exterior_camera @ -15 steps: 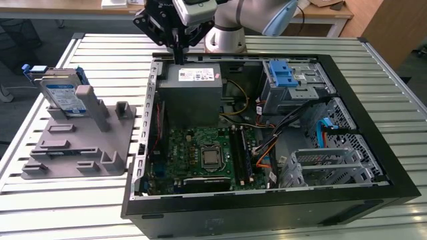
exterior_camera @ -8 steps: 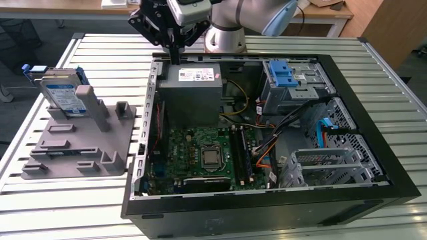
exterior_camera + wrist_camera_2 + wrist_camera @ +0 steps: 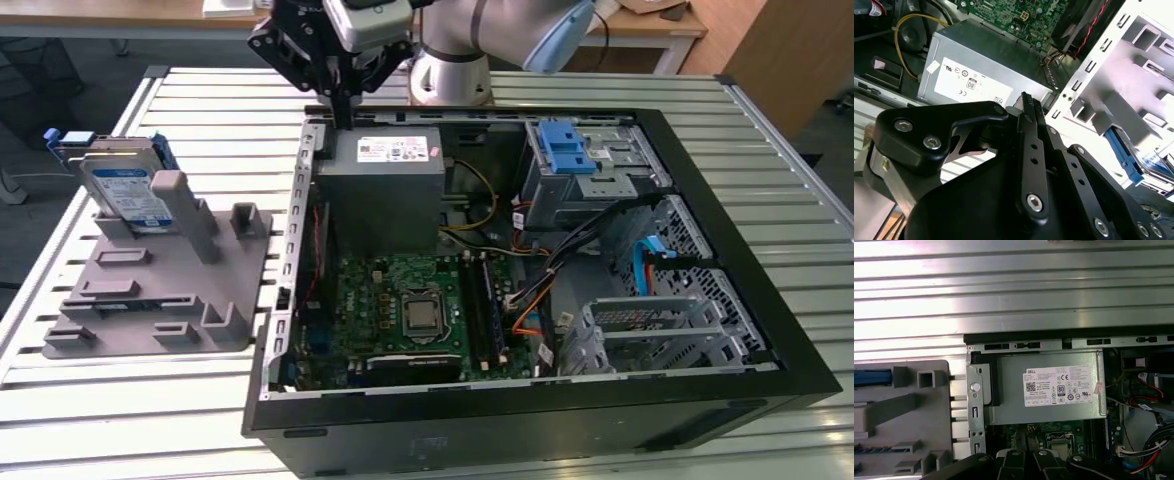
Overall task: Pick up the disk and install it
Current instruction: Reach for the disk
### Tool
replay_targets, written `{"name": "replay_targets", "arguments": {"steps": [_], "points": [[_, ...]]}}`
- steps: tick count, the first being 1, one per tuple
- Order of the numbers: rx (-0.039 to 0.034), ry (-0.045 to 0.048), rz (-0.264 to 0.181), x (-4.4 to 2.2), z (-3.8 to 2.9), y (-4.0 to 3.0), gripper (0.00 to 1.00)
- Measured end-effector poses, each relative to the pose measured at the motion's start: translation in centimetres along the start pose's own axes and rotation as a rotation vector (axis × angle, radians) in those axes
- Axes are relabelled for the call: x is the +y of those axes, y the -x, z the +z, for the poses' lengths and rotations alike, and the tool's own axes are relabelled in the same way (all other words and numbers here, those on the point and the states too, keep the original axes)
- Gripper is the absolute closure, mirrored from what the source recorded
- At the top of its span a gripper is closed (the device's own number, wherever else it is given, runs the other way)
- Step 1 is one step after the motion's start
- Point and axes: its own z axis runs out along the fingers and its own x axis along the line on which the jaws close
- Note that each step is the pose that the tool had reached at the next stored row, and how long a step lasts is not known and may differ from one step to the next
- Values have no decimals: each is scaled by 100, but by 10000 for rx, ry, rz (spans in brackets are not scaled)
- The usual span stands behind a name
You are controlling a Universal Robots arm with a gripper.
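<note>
Broadly, a slatted metal desk (image 3: 134,420) spans the exterior view and carries everything. The biggest thing on it is an open black computer case (image 3: 534,415), lying on its side across the centre and right of the frame. The robot arm (image 3: 494,30) comes in at the top centre, behind the case's far wall.

At the exterior view's left, beside the case and not touching it, lies a grey moulded fixture (image 3: 147,300) with pegs and slots. A strip of bare slats and the case's perforated side wall separate the two.

Inside the case, the grey power-supply box (image 3: 387,190) with its white sticker fills the upper left corner. The green motherboard (image 3: 387,300) lies below it. A silver drive cage (image 3: 667,335) stands at the lower right. A bundle of black and orange cables (image 3: 587,250) runs across the middle toward that cage.

The disk (image 3: 127,190) stands on edge, slightly tilted, in the fixture's far slot at the upper left of the frame. Its white-and-blue label faces the camera, and its blue frame shows as a band in the first wrist view (image 3: 871,377).

The pincer (image 3: 350,115) hangs over the case's far wall just above the power-supply box, well apart from the disk. Its fingers are pressed together on nothing, and the second wrist view (image 3: 1026,100) shows the tips meeting above the sticker.

A blue ridged latch (image 3: 567,150) lies on the upper right bay, and the processor socket (image 3: 423,312) sits mid-board.
</note>
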Motion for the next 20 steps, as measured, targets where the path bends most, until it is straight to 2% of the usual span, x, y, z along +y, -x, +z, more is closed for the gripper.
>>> {"name": "replay_targets", "arguments": {"steps": [8,20], "points": [[1,-1,-1,6,0,-58,85],[0,-1,-1,85,7,-231,85]]}}
